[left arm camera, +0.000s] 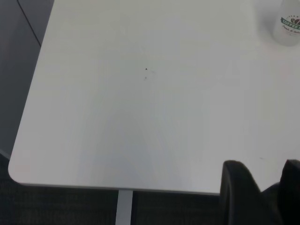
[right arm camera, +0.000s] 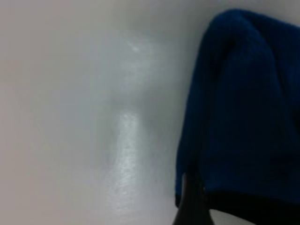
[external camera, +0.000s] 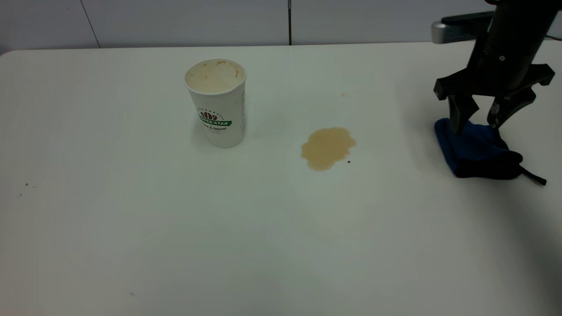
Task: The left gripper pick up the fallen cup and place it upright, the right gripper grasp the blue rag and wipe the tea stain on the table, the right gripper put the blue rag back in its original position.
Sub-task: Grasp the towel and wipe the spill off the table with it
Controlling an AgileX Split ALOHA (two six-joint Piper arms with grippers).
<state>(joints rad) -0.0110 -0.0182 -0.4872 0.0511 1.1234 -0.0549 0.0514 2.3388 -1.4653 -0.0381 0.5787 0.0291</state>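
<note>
The cup (external camera: 216, 103) stands upright on the white worktop (external camera: 131, 219), mouth up, logo facing the exterior camera. The stain (external camera: 327, 148) lies well apart to its right. Further right, the right end effector (external camera: 478, 120) sits over the blue rag (external camera: 476, 151), its 2 fingers spread and straddling the rag's top edge. The left end effector (left arm camera: 262, 194) hangs at the worktop's front edge, fingers parted, grasping nothing.

On the white table (external camera: 131, 228) the cup (external camera: 216, 103) is stood upright at the far left of centre. The tea stain (external camera: 327, 148) is seen to its right, well apart, and the blue rag (external camera: 476, 149) is laid near the right edge.
</note>
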